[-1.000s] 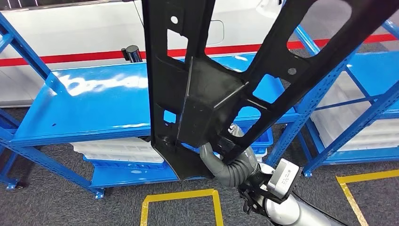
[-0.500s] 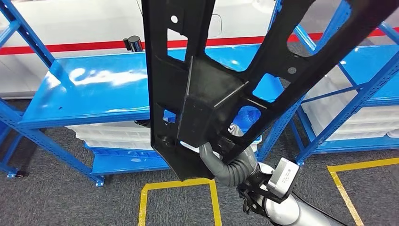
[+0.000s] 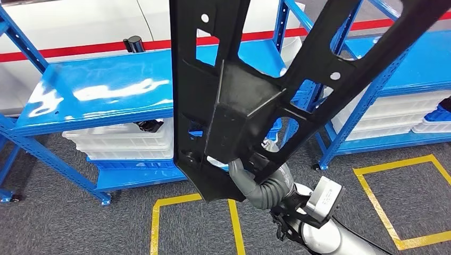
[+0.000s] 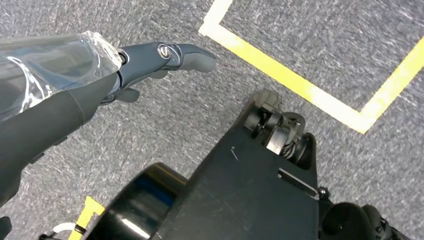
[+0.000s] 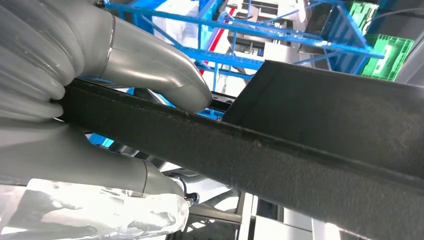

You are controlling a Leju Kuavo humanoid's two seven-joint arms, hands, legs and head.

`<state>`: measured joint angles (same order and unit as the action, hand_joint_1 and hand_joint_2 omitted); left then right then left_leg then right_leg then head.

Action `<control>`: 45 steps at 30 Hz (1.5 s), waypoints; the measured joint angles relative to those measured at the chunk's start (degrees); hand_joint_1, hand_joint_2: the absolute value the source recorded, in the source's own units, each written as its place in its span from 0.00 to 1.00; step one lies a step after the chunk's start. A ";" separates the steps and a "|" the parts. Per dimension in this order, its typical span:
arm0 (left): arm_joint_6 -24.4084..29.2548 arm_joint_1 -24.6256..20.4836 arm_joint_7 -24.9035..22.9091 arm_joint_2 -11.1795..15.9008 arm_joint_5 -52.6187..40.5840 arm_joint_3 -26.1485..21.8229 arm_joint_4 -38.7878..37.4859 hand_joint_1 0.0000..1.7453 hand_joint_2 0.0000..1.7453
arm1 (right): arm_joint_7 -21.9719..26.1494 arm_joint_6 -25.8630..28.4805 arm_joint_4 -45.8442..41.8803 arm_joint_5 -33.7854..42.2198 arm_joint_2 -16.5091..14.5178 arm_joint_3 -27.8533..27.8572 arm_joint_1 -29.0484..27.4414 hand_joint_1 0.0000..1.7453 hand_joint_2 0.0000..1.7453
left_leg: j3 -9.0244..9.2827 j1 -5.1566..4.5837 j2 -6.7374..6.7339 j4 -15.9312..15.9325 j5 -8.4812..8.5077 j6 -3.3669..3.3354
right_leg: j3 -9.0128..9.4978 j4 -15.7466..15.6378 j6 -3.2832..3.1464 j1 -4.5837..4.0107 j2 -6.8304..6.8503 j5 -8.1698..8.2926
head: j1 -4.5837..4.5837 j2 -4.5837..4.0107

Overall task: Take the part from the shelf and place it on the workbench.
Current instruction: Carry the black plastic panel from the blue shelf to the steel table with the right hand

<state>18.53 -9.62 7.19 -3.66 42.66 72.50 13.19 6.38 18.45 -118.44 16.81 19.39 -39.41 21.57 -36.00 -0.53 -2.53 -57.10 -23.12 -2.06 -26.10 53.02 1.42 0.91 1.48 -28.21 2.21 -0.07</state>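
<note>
Between the earlier head frames and this one the whole scene slid leftward and the yellow floor marks shifted, so the camera had turned; the part [image 3: 239, 101] kept its place in the view, held up close in front of the head.

At the left stood a blue shelf [image 3: 101, 90] with a glossy bare top and white trays [image 3: 122, 143] stacked on its lower level. A yellow outline [image 3: 159, 212] was taped on the grey carpet in front of it. In the left wrist view the left hand [image 4: 150, 62] hung over the carpet beside the robot's dark base, holding nothing, with its fingers loosely extended and apart.

In the middle the black part, a forked frame with cut-outs and a boxy centre, rose from the lower centre to the top edge, clear of the shelf. The right hand [image 3: 260, 183] gripped its lower end from beneath. In the right wrist view a thumb [image 5: 160, 75] pressed on one face of the part's edge [image 5: 250, 155] and fingers closed on the other.

At the right stood a second blue shelf [image 3: 404, 69] with more white trays, and another yellow outline [image 3: 393, 202] lay on the floor.
</note>
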 joint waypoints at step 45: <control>0.07 0.91 -1.61 0.05 0.54 -0.50 -0.07 0.00 1.00 | 0.92 0.17 -0.41 0.93 0.36 1.44 -1.02 1.00 1.00 | 7.90 0.77 4.57 4.80 -1.62 -1.03 | -4.10 0.75 1.37 -0.13 -5.29 2.34 | 0.09 0.00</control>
<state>18.61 -8.71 5.58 -3.60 43.21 72.00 13.11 7.30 18.62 -118.85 17.74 19.74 -37.97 20.56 -28.10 0.24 2.04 -52.30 -24.74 -3.09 -30.20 53.77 2.79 0.78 -3.81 -25.88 2.31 -0.07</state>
